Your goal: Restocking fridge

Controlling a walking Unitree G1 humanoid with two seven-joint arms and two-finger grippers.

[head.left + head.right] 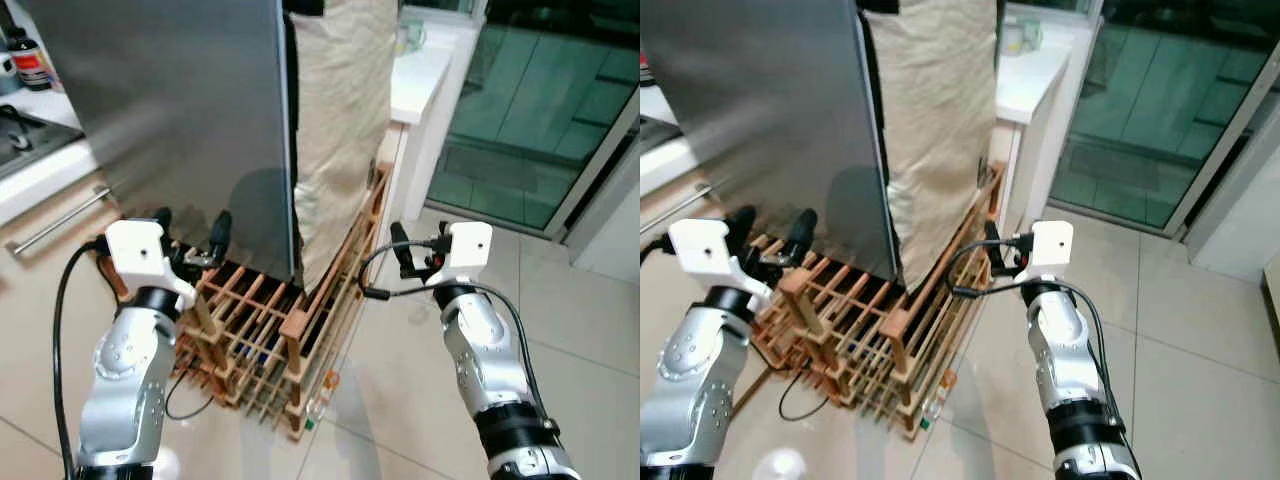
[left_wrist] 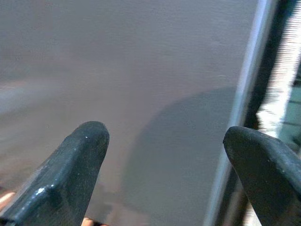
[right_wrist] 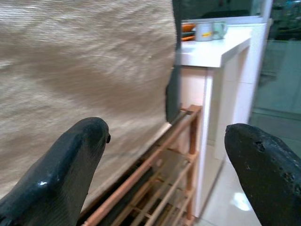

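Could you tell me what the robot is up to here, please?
The robot stands facing a grey fridge whose door looks closed, with a beige cloth hanging down its side and a wooden rack at its foot. Both arms are raised. The left end effector hovers open just before the fridge's front, near its edge. The right end effector is open too, pointed at the cloth and rack. Neither holds anything, so restocking has not visibly begun.

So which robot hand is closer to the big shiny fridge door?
Left. The left gripper is raised right in front of the steel fridge door, fingers open. The right gripper hangs off to the side, facing the beige cloth.
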